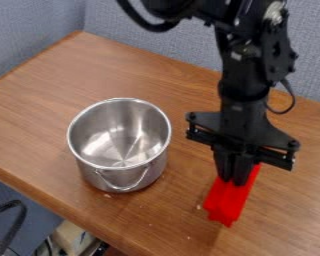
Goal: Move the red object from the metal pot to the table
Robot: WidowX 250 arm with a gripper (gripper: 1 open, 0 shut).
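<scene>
A gray-blue wall (136, 22) is rising behind — textured, meeting at a corner on the left. Soft light is falling across the room, and dark cables (8, 222) are lying in the lower left — their far ends running out of view.

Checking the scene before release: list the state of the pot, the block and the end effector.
Steel pot: upright on the table, uncovered, nothing visible inside.
Red rectangular block: out of the pot, tilted, held; table contact unclear.
End effector: closed on the block.
</scene>
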